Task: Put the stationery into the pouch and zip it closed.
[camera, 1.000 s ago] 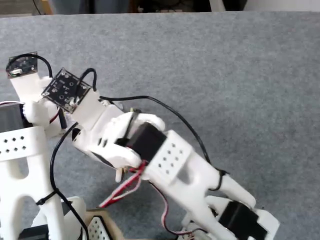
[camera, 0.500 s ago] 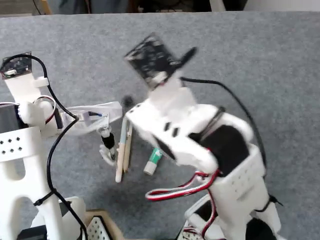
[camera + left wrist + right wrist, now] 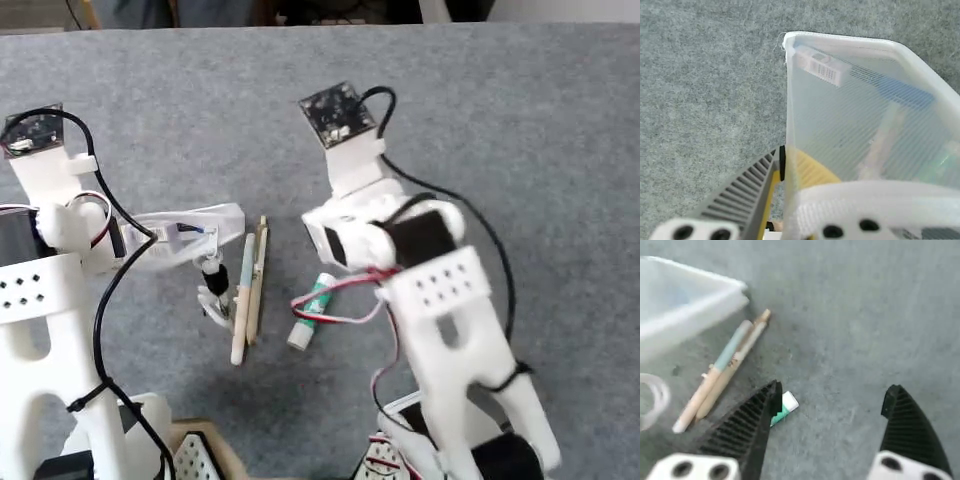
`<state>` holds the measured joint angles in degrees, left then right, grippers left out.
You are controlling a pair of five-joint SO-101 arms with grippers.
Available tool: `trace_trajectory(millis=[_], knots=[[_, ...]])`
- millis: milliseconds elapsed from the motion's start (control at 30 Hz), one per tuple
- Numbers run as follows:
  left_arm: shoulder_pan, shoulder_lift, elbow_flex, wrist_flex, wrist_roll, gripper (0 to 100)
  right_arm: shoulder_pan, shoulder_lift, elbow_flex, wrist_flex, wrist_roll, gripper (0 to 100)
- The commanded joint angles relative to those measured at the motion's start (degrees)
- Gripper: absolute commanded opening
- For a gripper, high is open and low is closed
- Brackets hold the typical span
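The pouch is pinched at centre left by the left tool, likely for loading; the right tool is spread wide near the pens.

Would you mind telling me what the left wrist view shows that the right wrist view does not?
Left wrist view's extras: the left jaws clamped on the edge of the pouch, and a white label at its corner. Right wrist view's extras: the right jaws wide open, two pens side by side and a green-and-white tube. Both: the pouch and the table; blurred shapes through the pouch may be those pens.
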<state>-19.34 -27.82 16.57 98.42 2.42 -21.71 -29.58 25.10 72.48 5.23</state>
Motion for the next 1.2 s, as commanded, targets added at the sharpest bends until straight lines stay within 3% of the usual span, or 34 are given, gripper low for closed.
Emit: trace_trajectory(millis=[0,133,333,567,700,1167], knots=[[-2.4,4.8,3.8,0.6,-0.1,3,0.6,3.6,4.0,-5.8,-0.2,33.5],[-2.4,4.8,3.7,0.6,0.0,3,0.3,11.9,2.5,-9.7,-0.3,32.8],[-2.4,4.8,3.9,0.6,0.0,3,-4.3,27.8,-9.5,-9.9,-2.1,23.3],[-5.3,4.4,3.9,0.6,0.0,3,-10.2,40.4,-20.1,-7.8,-2.6,26.6],[-9.3,4.8,3.9,0.6,-0.3,3,-10.2,46.1,-25.2,-8.0,-4.5,26.5],[-9.7,4.7,4.0,0.7,-0.1,3,-10.1,65.2,-42.7,-5.1,-9.4,26.5]])
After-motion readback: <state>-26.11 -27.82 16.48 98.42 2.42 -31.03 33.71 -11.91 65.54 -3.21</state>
